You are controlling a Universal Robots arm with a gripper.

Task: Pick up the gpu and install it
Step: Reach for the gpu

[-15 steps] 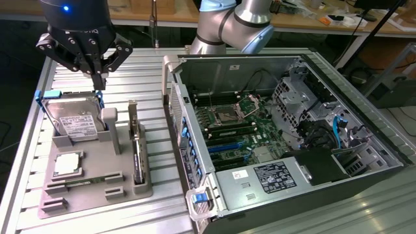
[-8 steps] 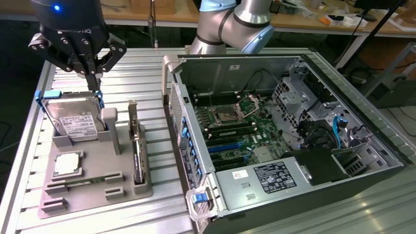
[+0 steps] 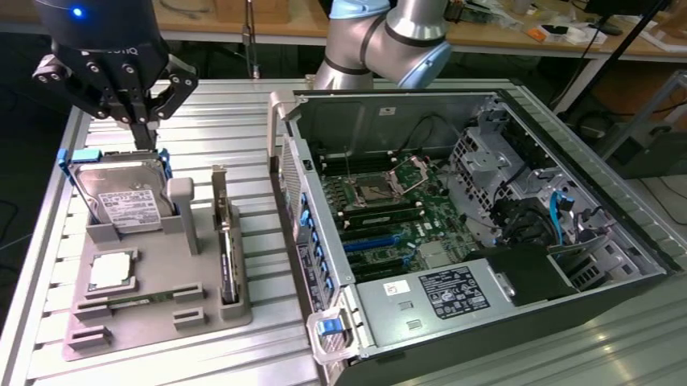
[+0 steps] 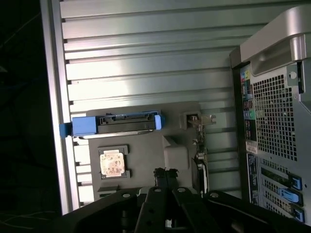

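Blk linkage-type gripper (image 3: 150, 138), silver pivot pins (image 3: 44, 78), white logo lettering (image 3: 121, 51), blue LED (image 3: 76, 12) on blk wrist, silver-grey tubular arm (image 3: 371, 40), pale-blue joint cap (image 3: 426, 71)

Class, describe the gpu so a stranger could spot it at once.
On the exterior view's left of the open computer case sits a grey holder tray. The gpu stands on edge in its slot nearest the case: a thin dark card, unlike the broad, labelled hard drive.

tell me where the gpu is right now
At the exterior view's left, the gpu stands on edge in the grey holder, between the hard drive and the open case.
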